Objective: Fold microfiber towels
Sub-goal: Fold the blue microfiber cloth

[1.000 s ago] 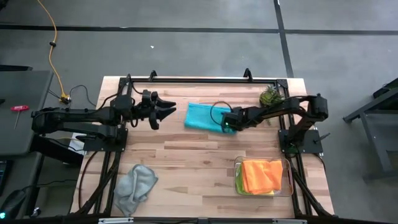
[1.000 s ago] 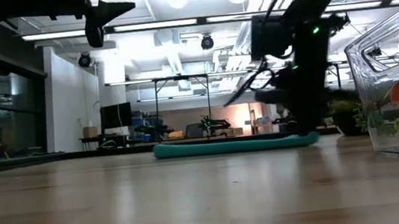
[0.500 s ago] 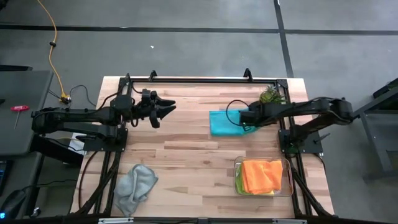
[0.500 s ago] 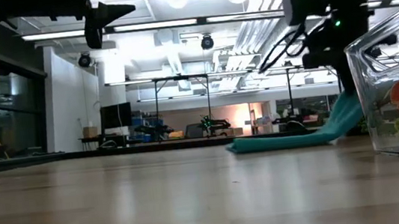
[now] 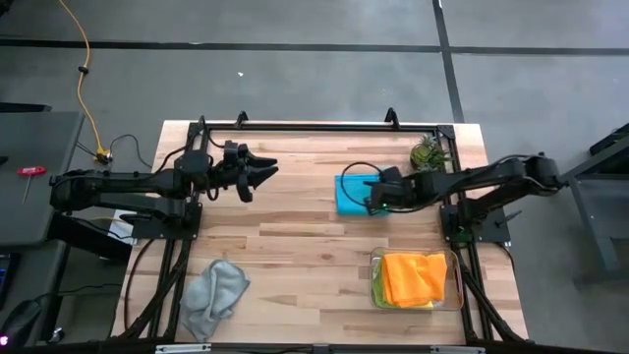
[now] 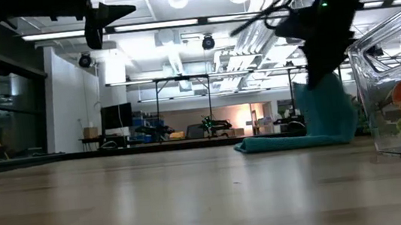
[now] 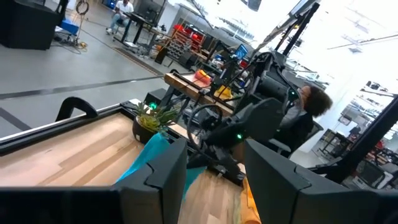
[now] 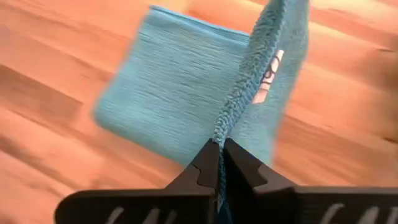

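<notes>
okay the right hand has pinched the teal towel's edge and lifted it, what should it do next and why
Probably carry the edge across and lay it down. The right hand is shut on the teal towel, one edge raised while the rest lies flat on the table.

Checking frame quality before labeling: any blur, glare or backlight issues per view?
Low view: bright ceiling lights backlight the scene, so the right claw and arm read as silhouette above the teal towel; the near tabletop is soft. Right wrist view: towel and wood are smeared, only the shut fingers look crisp. Left wrist view: own fingers blurred, background clearer. High view: even light, no glare.
</notes>
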Controlling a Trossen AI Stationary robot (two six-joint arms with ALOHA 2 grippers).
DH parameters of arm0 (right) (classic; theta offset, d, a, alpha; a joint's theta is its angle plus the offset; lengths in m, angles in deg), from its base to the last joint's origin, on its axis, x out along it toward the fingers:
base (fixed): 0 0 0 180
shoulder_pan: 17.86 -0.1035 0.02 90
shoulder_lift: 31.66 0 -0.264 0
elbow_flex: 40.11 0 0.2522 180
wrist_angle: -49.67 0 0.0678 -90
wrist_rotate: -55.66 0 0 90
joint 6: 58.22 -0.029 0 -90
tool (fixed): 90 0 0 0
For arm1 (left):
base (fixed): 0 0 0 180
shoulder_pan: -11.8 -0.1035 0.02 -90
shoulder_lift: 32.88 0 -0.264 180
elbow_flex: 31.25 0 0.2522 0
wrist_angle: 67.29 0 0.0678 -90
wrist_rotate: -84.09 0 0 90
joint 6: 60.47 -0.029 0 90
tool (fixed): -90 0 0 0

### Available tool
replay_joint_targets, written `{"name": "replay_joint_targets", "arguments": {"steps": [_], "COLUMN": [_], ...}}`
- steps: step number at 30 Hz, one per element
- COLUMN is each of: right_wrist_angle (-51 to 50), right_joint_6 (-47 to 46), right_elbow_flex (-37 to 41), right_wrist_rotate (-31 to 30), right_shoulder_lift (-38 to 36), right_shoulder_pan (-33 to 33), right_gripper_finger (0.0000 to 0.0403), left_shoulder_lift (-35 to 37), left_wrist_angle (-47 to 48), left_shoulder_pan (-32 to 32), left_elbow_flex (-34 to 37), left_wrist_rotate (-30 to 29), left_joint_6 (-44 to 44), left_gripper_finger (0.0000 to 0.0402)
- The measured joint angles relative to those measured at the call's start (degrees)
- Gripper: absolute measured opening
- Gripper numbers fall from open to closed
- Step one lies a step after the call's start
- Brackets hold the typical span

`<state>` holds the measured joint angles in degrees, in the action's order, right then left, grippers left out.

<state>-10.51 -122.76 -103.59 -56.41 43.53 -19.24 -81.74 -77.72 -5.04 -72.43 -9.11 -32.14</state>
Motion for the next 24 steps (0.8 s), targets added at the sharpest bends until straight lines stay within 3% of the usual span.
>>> {"name": "replay_joint_targets", "arguments": {"steps": [11,24], "right_wrist_angle": [17.7,24.4], "right_joint_6": [-4.6,-9.2], "right_elbow_flex": [0.0,0.0], "right_wrist_rotate": [1.3,1.1], "right_shoulder_lift": [8.2,14.1], "right_shoulder_pan": [-0.3,-0.2], "right_gripper_finger": [0.0,0.0], "left_shoulder_lift": [0.0,0.0], "left_wrist_angle": [0.0,0.0], "left_shoulder_pan": [0.0,0.0], "left_elbow_flex": [0.0,0.0], "left_wrist_rotate": [-1.3,-1.4], "left_joint_6": [1.1,1.1], "left_gripper_finger": [0.0147,0.0147]}}
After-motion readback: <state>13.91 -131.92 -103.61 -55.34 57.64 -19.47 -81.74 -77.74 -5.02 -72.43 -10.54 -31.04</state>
